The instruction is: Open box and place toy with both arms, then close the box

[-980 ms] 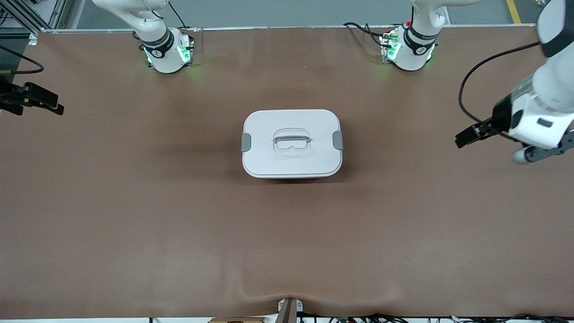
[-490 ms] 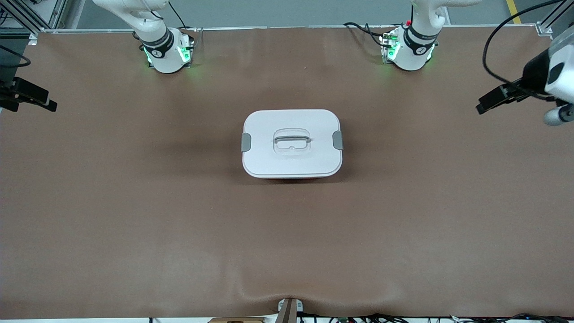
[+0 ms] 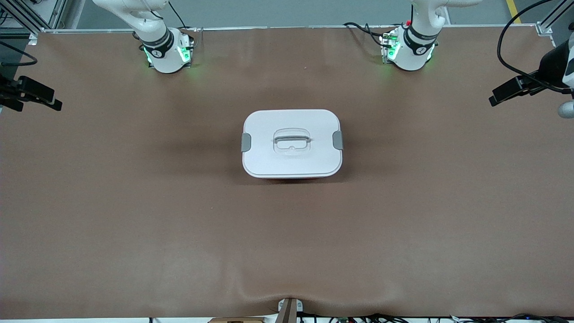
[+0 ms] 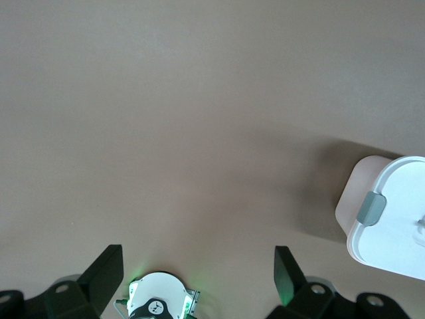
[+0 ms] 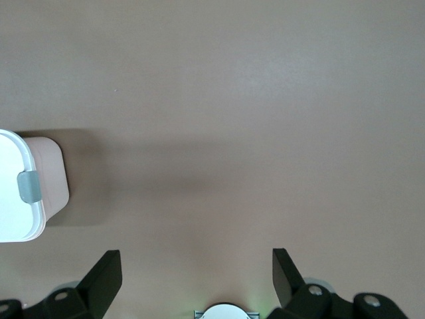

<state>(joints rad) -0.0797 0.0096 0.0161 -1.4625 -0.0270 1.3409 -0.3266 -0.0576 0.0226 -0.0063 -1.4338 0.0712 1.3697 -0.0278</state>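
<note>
Box (image 3: 292, 143) sits shut in the middle of the worktop, white lid (image 3: 291, 128) seated square, a grey clip (image 3: 246, 141) down at the right arm's end and its twin (image 3: 338, 140) down at the left arm's end, handle (image 3: 291, 138) flat in its recess. No toy anywhere on the brown cloth, so I judge it's inside.

My left gripper (image 3: 511, 91) has just swung up and away: a second ago it hung lower over the left arm's end of the worktop, now it is up near that end's corner on the base side, fingers spread wide, holding nothing. The left wrist view confirms it: both fingers (image 4: 106, 272) apart, bare cloth between, box well off.

My right gripper (image 3: 33, 94) hovers at the right arm's edge of the worktop, barely shifted, also wide open and empty.

My read: both arms have backed off and the job looks finished. Nothing is left to grasp.
</note>
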